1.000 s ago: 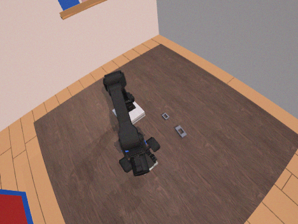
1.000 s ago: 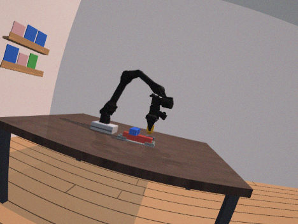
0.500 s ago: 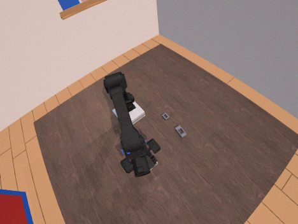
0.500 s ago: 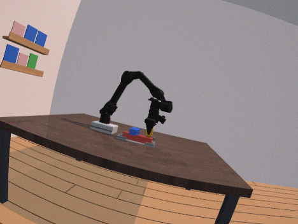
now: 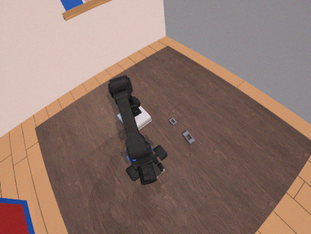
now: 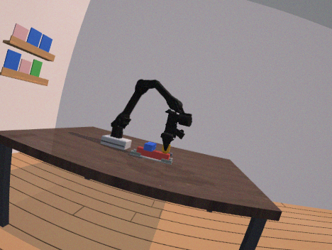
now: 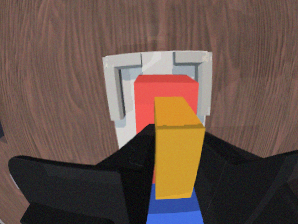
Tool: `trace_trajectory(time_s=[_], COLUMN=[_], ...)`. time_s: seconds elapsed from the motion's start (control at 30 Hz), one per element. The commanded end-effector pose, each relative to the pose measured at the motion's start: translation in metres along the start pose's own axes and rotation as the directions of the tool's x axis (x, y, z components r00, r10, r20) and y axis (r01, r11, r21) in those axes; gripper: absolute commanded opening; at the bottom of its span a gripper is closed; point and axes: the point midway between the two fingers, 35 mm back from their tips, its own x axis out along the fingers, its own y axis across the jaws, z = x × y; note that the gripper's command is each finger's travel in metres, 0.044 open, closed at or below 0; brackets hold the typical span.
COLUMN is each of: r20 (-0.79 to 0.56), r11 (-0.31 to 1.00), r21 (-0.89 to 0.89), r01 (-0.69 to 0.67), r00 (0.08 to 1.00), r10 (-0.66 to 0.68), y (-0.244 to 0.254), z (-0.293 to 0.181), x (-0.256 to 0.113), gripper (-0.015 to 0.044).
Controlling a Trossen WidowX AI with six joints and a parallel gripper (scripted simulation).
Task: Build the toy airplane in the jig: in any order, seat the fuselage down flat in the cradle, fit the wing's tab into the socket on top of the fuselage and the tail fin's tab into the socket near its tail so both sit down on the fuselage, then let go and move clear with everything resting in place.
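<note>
The red fuselage point(image 6: 150, 153) point(image 7: 165, 87) lies in the grey cradle point(image 6: 165, 161) point(image 7: 114, 95). The blue wing point(image 6: 150, 146) point(image 7: 175, 215) lies across the top of the fuselage. My gripper point(image 6: 166, 148) point(image 7: 168, 130) points down at the fuselage's tail end, shut on the yellow tail fin point(image 6: 166, 152) point(image 7: 177, 162). The fin stands upright, in line with the fuselage, and its lower end is at or just above the fuselage top. The fin hides the tail socket in the wrist view, so I cannot tell whether its tab is in. The arm hides most of the assembly in the top view.
Two small grey holders, a smaller one point(image 5: 172, 121) and a larger one point(image 5: 189, 137), lie on the dark table point(image 5: 226, 149) to one side of the cradle. The arm's white base point(image 5: 143, 119) point(image 6: 115, 141) stands behind the wing end of the cradle.
</note>
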Motion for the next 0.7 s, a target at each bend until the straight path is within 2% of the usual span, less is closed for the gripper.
trace_trajectory(time_s=[0.0,0.27,0.53,0.67], r20=[0.001,0.001,0.001,0.000], r11=[1.000,1.000,1.000,1.000], r21=[0.000,0.000,0.000,-0.003], r01=[0.000,0.000,0.000,0.002], r00=[1.000,1.000,1.000,1.000], r10=[0.000,0.000,0.000,-0.002], y=[0.000,0.000,0.000,-0.001], z=[0.000,0.000,0.001,0.004], x=[0.000,0.000,-0.003,-0.053], gripper=[0.0053,0.0260,0.0260,0.0260])
